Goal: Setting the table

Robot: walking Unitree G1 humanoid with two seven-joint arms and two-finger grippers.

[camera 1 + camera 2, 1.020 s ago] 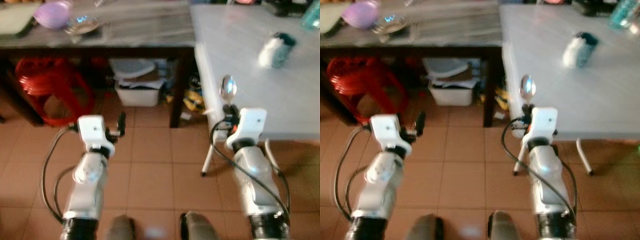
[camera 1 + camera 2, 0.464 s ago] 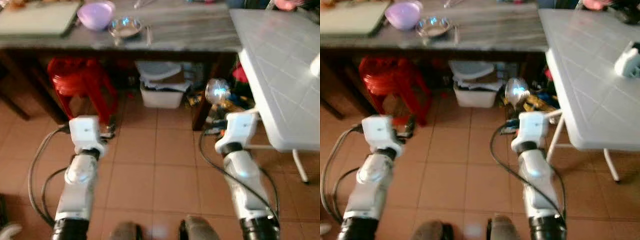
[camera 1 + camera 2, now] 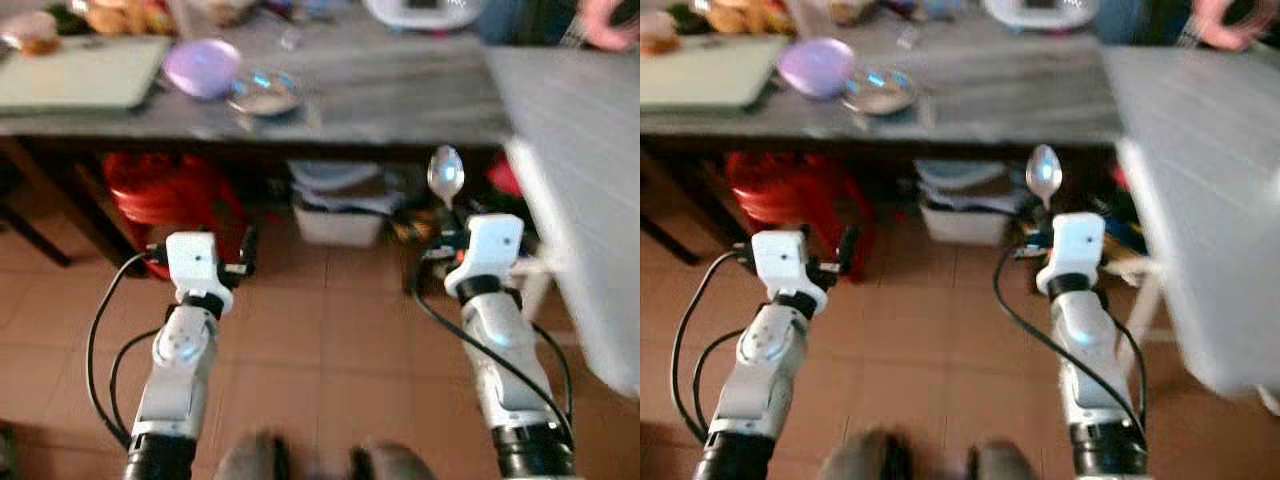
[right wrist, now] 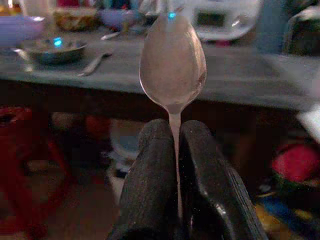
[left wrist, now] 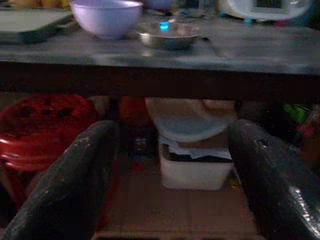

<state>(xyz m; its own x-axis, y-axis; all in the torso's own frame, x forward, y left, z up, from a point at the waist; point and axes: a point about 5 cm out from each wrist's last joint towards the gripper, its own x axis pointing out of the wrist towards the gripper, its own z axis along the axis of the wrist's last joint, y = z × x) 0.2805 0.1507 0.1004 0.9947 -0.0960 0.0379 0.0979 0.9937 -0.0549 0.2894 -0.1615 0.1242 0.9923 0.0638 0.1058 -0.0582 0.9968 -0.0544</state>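
On the gray counter (image 3: 400,90) I see a purple bowl (image 3: 200,68) beside a small metal dish (image 3: 264,94); I can't tell what they hold. My right gripper (image 4: 176,150) pinches a spoon (image 4: 173,62) upright. My left gripper (image 5: 170,165) is spread apart. The wrist view shows a second spoon (image 4: 94,63) lying there.

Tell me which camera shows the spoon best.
The right wrist view: the spoon stands large and sharp, its handle pinched in the right claw. Both eye views show it small and blurred above that wrist, bowl up.
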